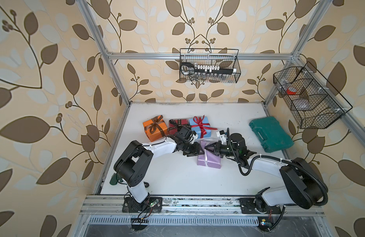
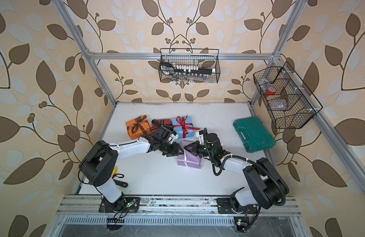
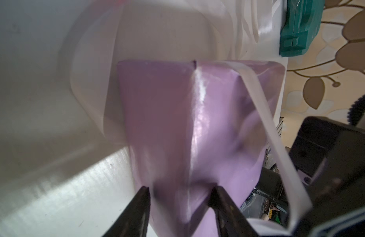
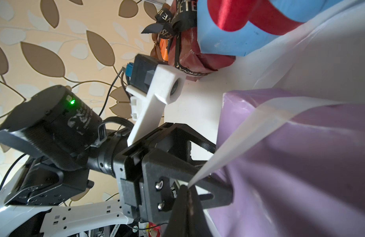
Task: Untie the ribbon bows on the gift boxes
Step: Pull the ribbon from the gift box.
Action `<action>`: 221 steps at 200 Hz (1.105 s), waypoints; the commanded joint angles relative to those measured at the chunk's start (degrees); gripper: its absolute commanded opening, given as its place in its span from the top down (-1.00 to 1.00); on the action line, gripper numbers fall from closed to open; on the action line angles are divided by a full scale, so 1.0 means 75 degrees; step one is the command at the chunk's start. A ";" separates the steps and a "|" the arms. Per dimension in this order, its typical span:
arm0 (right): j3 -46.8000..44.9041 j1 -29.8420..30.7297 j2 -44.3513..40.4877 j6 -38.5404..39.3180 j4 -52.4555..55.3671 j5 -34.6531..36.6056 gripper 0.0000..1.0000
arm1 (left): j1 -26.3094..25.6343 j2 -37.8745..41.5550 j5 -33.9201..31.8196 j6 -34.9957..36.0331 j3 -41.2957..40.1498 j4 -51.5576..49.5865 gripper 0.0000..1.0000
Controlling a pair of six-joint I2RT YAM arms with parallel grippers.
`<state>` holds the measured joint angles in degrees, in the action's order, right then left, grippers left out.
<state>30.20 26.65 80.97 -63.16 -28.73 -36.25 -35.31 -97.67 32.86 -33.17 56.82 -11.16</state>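
The lilac gift box [image 1: 211, 161] stands mid-table with a white ribbon [image 4: 259, 121] round it. My right gripper [image 4: 186, 185] is shut on a loose end of that ribbon, which runs taut from the box's top. My left gripper [image 3: 180, 190] is open, its fingers [image 3: 144, 197] at the box's left side. In both top views the two grippers [image 1: 201, 150] [image 1: 206, 148] meet tip to tip over the box. Behind stand the orange box [image 1: 155, 131] with a brown bow [image 1: 156, 121], the dark red box [image 1: 180, 122] with a black lettered ribbon [image 4: 169, 22], and the light blue box [image 1: 204, 131] with a red bow [image 1: 200, 121].
A flat dark-green plastic case [image 1: 269, 134] lies at the right of the table. Two wire baskets hang on the frame, one at the back [image 1: 209, 65] and one at the right [image 1: 308, 96]. The three tied boxes stand in a row just behind my left wrist.
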 commanded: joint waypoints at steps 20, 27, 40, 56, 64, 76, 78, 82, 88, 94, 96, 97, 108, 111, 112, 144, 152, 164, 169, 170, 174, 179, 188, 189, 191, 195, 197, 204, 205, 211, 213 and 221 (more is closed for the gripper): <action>0.0049 -0.0028 -0.0680 0.0298 0.0210 -0.0306 1.00 | -0.0058 0.0091 -0.0319 0.0087 0.0074 -0.0457 -0.05; 0.0071 -0.0054 -0.0762 0.0337 0.0290 -0.0310 1.00 | -0.0062 0.0077 -0.0315 0.0087 0.0078 -0.0466 -0.04; 0.0136 -0.0109 -0.0877 0.0419 0.0474 -0.0334 1.00 | -0.0070 0.0058 -0.0303 0.0088 0.0077 -0.0460 -0.05; 0.0183 -0.0221 -0.1015 0.0457 0.0596 -0.0392 1.00 | -0.0062 0.0056 -0.0309 0.0076 0.0088 -0.0449 -0.05; 0.0216 -0.0279 -0.1073 0.0484 0.0655 -0.0444 1.00 | -0.0062 0.0057 -0.0303 0.0078 0.0077 -0.0448 -0.04; 0.0293 -0.0358 -0.1151 0.0555 0.0821 -0.0496 1.00 | -0.0058 0.0064 -0.0297 0.0067 0.0078 -0.0447 -0.05; 0.0306 -0.0376 -0.1160 0.0580 0.0846 -0.0507 1.00 | -0.0070 0.0062 -0.0293 0.0064 0.0080 -0.0455 -0.04; 0.0329 -0.0398 -0.1189 0.0611 0.0895 -0.0526 1.00 | -0.0072 0.0055 -0.0293 0.0064 0.0077 -0.0449 -0.04; 0.0365 -0.0446 -0.1214 0.0657 0.0981 -0.0534 1.00 | -0.0058 0.0058 -0.0292 0.0063 0.0077 -0.0454 -0.05; 0.0401 -0.0466 -0.1244 0.0705 0.1061 -0.0543 1.00 | -0.0066 0.0056 -0.0292 0.0063 0.0088 -0.0457 -0.05; 0.0403 -0.0476 -0.1253 0.0712 0.1076 -0.0545 1.00 | -0.0066 0.0060 -0.0292 0.0060 0.0088 -0.0454 -0.04; 0.0409 -0.0486 -0.1255 0.0717 0.1082 -0.0545 1.00 | -0.0069 0.0061 -0.0292 0.0062 0.0088 -0.0456 -0.05; 0.0429 -0.0541 -0.1268 0.0757 0.1136 -0.0577 1.00 | -0.0064 0.0061 -0.0280 0.0051 0.0099 -0.0462 -0.05; 0.0430 -0.0568 -0.1280 0.0757 0.1136 -0.0596 1.00 | -0.0068 0.0058 -0.0280 0.0057 0.0100 -0.0463 -0.04; 0.0435 -0.0567 -0.1280 0.0757 0.1141 -0.0600 1.00 | -0.0070 0.0060 -0.0274 0.0054 0.0106 -0.0466 -0.04; 0.0421 -0.0718 -0.1310 0.1162 0.1697 -0.0370 1.00 | -0.0070 0.0050 -0.0205 0.0031 0.0186 -0.0499 -0.04; 0.0357 -0.0738 -0.1266 0.1265 0.1776 -0.0324 1.00 | -0.0072 0.0046 -0.0155 0.0021 0.0233 -0.0506 -0.04; 0.0194 -0.0762 -0.1167 0.1317 0.1731 -0.0289 1.00 | -0.0070 0.0068 -0.0066 -0.0011 0.0318 -0.0524 -0.05; 0.0140 -0.0770 -0.1123 0.1299 0.1687 -0.0297 1.00 | -0.0069 0.0082 -0.0021 -0.0039 0.0364 -0.0516 -0.06; 0.0119 -0.0773 -0.1114 0.1291 0.1675 -0.0304 1.00 | -0.0071 0.0083 -0.0016 -0.0041 0.0373 -0.0516 -0.06; 0.0075 -0.0779 -0.1068 0.1271 0.1605 -0.0336 1.00 | -0.0072 0.0088 0.0024 -0.0053 0.0401 -0.0515 -0.07; 0.0014 -0.0781 -0.1022 0.1241 0.1516 -0.0380 1.00 | -0.0071 0.0107 0.0056 -0.0091 0.0442 -0.0505 -0.09; -0.0050 -0.0784 -0.0946 0.1175 0.1377 -0.0436 1.00 | -0.0070 0.0140 0.0114 -0.0131 0.0507 -0.0473 -0.14; -0.0058 -0.0780 -0.0937 0.1159 0.1356 -0.0444 1.00 | -0.0072 0.0142 0.0122 -0.0139 0.0515 -0.0465 -0.15; -0.0060 -0.0777 -0.0934 0.1150 0.1334 -0.0459 1.00 | -0.0073 0.0140 0.0137 -0.0155 0.0520 -0.0462 -0.16; -0.0083 -0.0777 -0.0912 0.1134 0.1280 -0.0489 1.00 | -0.0067 0.0154 0.0161 -0.0178 0.0552 -0.0439 -0.19; -0.0078 -0.0780 -0.0913 0.1123 0.1260 -0.0496 1.00 | -0.0066 0.0155 0.0179 -0.0182 0.0556 -0.0429 -0.25; -0.0048 -0.0777 -0.0895 0.1111 0.1236 -0.0530 1.00 | -0.0070 0.0154 0.0239 -0.0209 0.0598 -0.0390 -0.32; -0.0045 -0.0777 -0.0894 0.1109 0.1233 -0.0532 1.00 | -0.0072 0.0154 0.0249 -0.0214 0.0601 -0.0383 -0.32; 0.0007 -0.0783 -0.0915 0.1134 0.1252 -0.0551 1.00 | -0.0073 0.0146 0.0295 -0.0238 0.0624 -0.0347 -0.34; 0.0029 -0.0778 -0.0911 0.1138 0.1261 -0.0556 1.00 | -0.0070 0.0144 0.0318 -0.0241 0.0641 -0.0325 -0.34; 0.0120 -0.0777 -0.0921 0.1168 0.1287 -0.0590 1.00 | -0.0081 0.0102 0.0378 -0.0251 0.0651 -0.0267 -0.35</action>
<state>30.72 20.97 73.73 -55.42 -17.32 -39.11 -35.31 -97.67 33.21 -34.68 59.48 -13.58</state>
